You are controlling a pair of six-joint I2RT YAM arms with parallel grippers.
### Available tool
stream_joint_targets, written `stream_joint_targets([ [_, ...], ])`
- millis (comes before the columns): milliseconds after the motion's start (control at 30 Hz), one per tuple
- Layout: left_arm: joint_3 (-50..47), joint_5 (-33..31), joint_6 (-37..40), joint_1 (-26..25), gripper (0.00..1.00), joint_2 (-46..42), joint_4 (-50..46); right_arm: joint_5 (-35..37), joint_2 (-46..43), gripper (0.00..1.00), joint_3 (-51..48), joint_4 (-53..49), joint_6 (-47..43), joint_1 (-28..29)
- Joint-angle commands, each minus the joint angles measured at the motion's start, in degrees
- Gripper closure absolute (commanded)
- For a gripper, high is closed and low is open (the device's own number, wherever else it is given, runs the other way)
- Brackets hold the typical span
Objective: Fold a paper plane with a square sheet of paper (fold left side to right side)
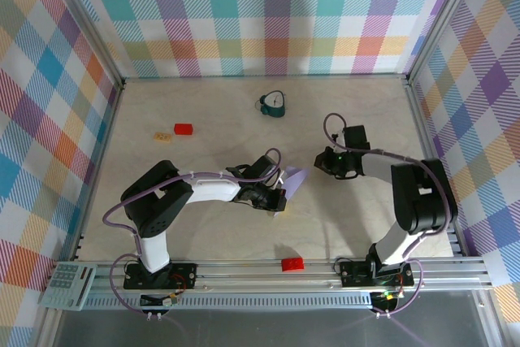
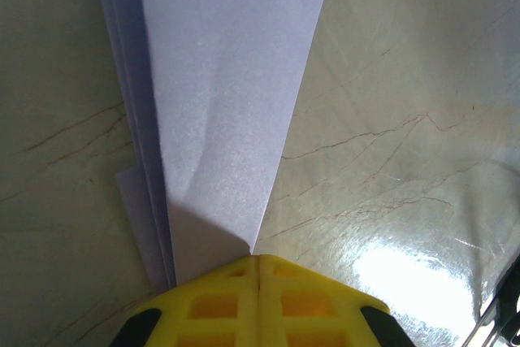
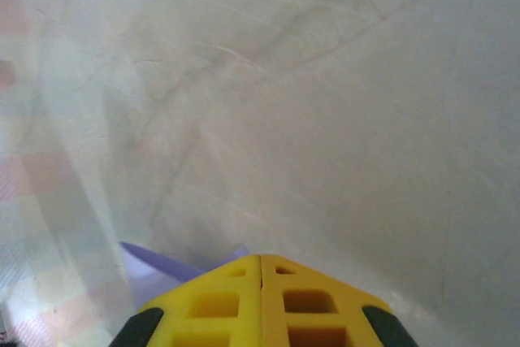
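Left gripper (image 1: 278, 201) (image 2: 258, 259): my 2 yellow fingers are pressed together with only a thin seam between them and nothing clamped. The tips sit right at the near end of the pale lavender paper plane (image 1: 294, 178) (image 2: 227, 79), a narrow folded wedge of thin paper lying flat on the pale marble-patterned tabletop (image 1: 203, 103). From the left wrist, the wedge widens away from my fingertips, with stacked layer edges along its left side and a soft crease down the top flap. I cannot tell whether the tips press on the paper or only meet it. Right gripper (image 1: 319, 162) (image 3: 260, 259): fingers also closed flush, holding nothing and low over bare tabletop, with a corner of the lavender paper (image 3: 150, 270) just beside them at lower left. From above, the plane lies mid-table between my 2 grippers. Well apart from it are a dark teal clock-like object (image 1: 274, 103) at the far side, a small red block (image 1: 184, 128) beside a small tan block (image 1: 163, 135), and a second small red block (image 1: 291, 263) near the front rail.
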Motion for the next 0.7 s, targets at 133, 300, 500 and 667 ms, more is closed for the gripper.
stream_joint_targets([
  [133,-1.7,-4.4,-0.3,0.2,1.00,1.1,-8.3,-5.2,-8.7,1.00,-6.2,0.7,2.8,-0.2],
  [300,-1.5,-4.3,-1.0,0.6,1.00,1.2,-6.9,-12.9,-11.2,1.00,-12.9,8.2,10.1,1.6],
  [500,-1.6,-4.0,-1.4,0.8,1.00,1.1,-6.0,-11.5,-9.7,1.00,-13.6,11.7,14.0,9.7],
  [667,-1.8,-3.7,-1.7,0.7,1.00,0.7,-5.6,-9.0,-4.5,1.00,-10.8,14.5,16.1,14.6],
])
